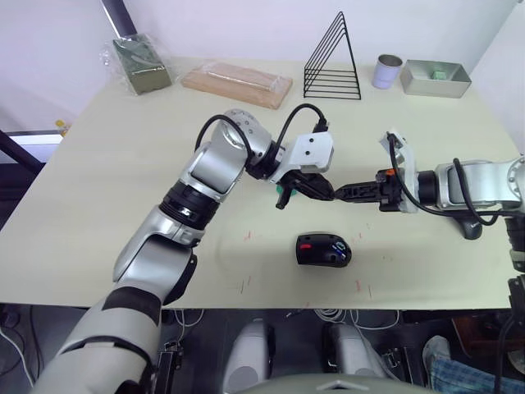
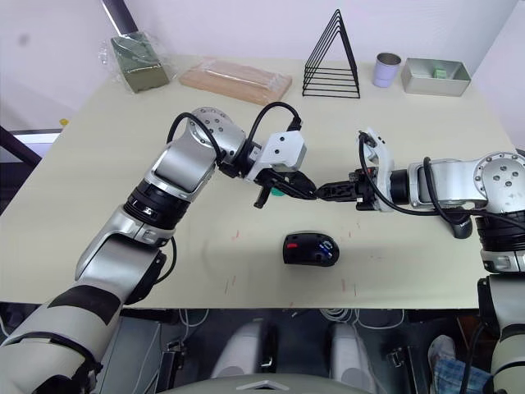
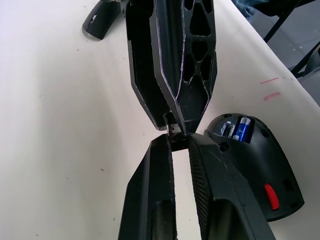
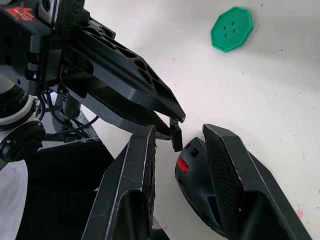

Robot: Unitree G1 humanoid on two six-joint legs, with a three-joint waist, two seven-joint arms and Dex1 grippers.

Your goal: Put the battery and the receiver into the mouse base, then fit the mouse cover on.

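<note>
We're pinching the receiver (image 4: 176,136) in our left tool (image 1: 325,190) above the mouse base (image 1: 324,249), battery (image 3: 242,128) already inside; right tool (image 4: 176,145) is gaping empty, tip-to-tip w/ the left.

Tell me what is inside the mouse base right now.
The mouse base lies open on the table. The battery sits in its compartment. The receiver is not in; the left gripper pinches it above. Deeper slots are hidden in shadow.

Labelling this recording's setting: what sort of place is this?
Probably a robot test lab: a plain table holds staged props, a wire rack, a metal tin and an open mouse base.
</note>
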